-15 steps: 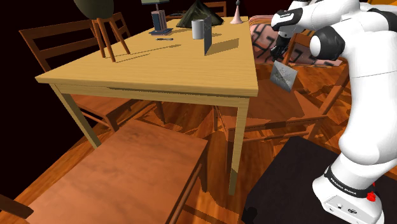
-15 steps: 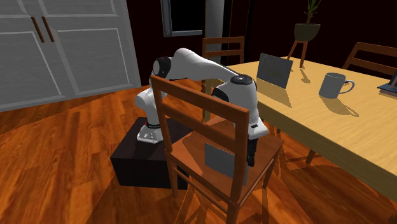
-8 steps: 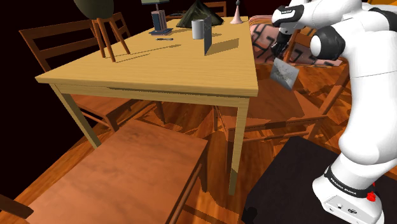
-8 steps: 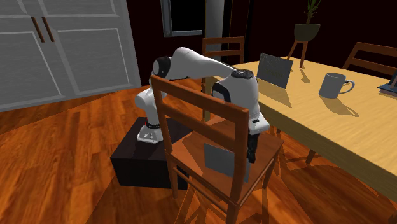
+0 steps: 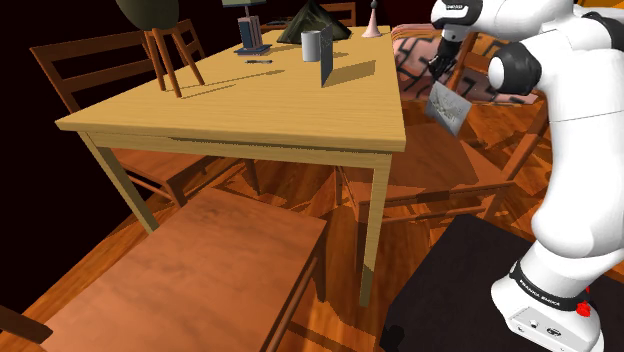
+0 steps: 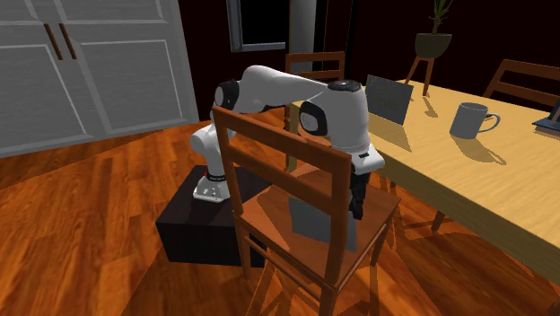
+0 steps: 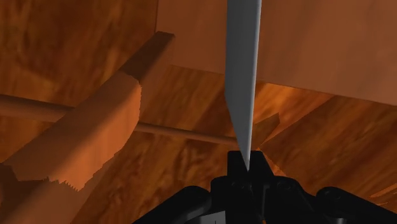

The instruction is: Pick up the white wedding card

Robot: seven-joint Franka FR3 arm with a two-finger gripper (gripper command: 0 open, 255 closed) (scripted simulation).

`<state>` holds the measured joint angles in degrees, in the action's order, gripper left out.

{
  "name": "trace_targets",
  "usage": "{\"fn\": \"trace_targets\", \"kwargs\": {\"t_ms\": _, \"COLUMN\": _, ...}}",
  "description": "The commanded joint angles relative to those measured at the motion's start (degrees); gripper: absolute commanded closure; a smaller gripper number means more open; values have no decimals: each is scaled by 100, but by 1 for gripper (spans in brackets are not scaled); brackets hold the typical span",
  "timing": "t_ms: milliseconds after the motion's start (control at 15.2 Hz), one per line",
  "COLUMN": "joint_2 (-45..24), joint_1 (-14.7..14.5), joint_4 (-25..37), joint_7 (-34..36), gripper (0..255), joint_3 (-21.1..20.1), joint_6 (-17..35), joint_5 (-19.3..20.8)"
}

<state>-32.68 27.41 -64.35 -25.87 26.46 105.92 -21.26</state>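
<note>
Your all-black two-finger gripper (image 7: 247, 167): clenched on the thin grey flat card (image 7: 242, 76), gripped near a corner. Card: hangs tilted, above the brown wooden chair seat (image 5: 420, 165), beside your light wooden table (image 5: 250, 110).

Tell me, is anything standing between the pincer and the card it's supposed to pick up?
Nothing visible does. The pincer is shut on the grey card, gripping it by one edge over the wooden chair seat. Above the card, nothing visible blocks a lift.
</note>
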Motion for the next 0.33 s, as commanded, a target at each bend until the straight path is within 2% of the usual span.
{"fn": "trace_targets", "kwargs": {"t_ms": 0, "joint_2": -22, "joint_1": 30, "joint_4": 193, "joint_7": 38, "gripper": 255, "joint_3": 0, "joint_6": -165, "joint_5": 3}}
{"fn": "trace_targets", "kwargs": {"t_ms": 264, "joint_2": -75, "joint_1": 87, "joint_4": 452, "joint_7": 73, "gripper": 255, "joint_3": -5, "joint_6": -364, "joint_5": -6}}
